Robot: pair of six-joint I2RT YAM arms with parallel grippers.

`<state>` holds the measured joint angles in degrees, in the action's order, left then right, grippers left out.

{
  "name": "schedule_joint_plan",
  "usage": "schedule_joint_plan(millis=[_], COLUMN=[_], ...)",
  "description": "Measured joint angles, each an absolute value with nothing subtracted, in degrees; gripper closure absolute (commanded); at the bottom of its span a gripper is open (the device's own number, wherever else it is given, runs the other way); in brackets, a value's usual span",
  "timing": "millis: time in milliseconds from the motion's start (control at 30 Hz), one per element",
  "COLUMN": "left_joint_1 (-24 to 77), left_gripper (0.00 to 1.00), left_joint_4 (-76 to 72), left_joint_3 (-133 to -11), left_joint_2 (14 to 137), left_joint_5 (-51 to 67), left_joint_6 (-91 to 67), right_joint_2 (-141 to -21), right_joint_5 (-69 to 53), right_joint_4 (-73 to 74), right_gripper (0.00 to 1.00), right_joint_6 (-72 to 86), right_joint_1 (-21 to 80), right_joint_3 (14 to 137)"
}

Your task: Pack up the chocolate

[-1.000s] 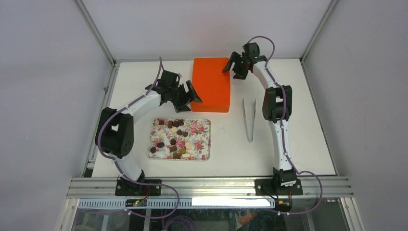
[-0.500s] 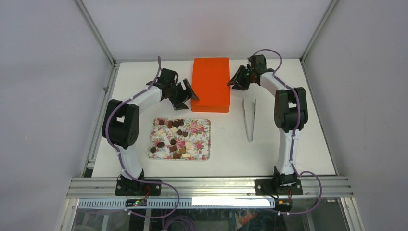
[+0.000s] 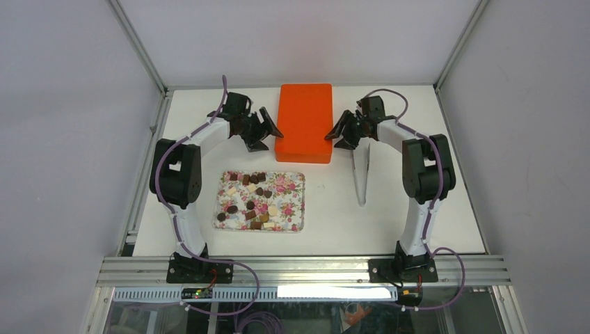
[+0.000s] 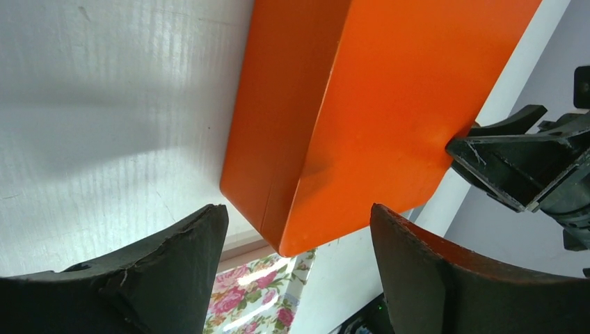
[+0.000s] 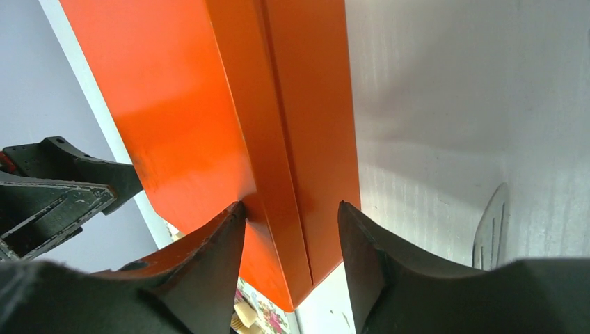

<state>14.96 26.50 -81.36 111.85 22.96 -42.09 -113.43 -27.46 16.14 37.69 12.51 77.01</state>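
Left tool (image 3: 263, 132) just beside the left wall of the orange box (image 3: 305, 122), jaws spread wide, nothing held. In the left wrist view the near corner of the box sits between the fingers (image 4: 156, 278), not the flat wall. Risk here: closing or pushing at a corner would likely spin the box on the desk (image 3: 445, 209) instead of lifting its lid.

Box shut, lid seam showing along the side in both wrist views; chocolates (image 3: 252, 198) loose on the flowered tray (image 3: 296, 179), just in front of the box, none visibly inside it. Fits equally a box awaiting filling or one reclosed with pieces left out.

Right tool (image 3: 342, 132) at the right wall, jaws apart, straddling the seam, 1 fingertip (image 5: 222, 236) touching the lid edge, empty. Risk: uneven pull from the 2 sides could tilt the lid and jam it, or drag the whole box.

Tweezers (image 3: 360, 174) lying just below the right tool; a downward sweep of that arm might knock them away.
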Motion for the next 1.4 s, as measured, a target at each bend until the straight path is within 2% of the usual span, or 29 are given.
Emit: schedule_joint_plan(millis=[300, 467, 967, 1400], left_joint_1=[15.7, 16.2, 16.5, 13.8], left_gripper=[0.25, 0.25, 0.26, 0.27], left_joint_4=[27.0, 27.2, 25.1, 31.6], left_joint_3=[-77.4, -75.0, -76.9, -87.2], left_joint_2=[109.6, 107.0, 110.5, 116.8], left_joint_5=[25.2, 26.2, 28.5, 25.6], left_joint_6=[-41.8, -43.1, -46.1, -43.6], right_joint_2=[-114.1, -114.3, -112.2, -104.0], right_joint_5=[-32.2, -33.9, -35.9, -30.7], right_joint_4=[15.4, 14.4, 3.9, -2.7], right_gripper=[0.64, 0.69, 0.74, 0.74], right_joint_6=[40.2, 41.3, 46.3, 52.6], right_joint_1=[11.0, 10.6, 10.7, 18.0], right_joint_3=[77.0, 76.8, 69.5, 57.8])
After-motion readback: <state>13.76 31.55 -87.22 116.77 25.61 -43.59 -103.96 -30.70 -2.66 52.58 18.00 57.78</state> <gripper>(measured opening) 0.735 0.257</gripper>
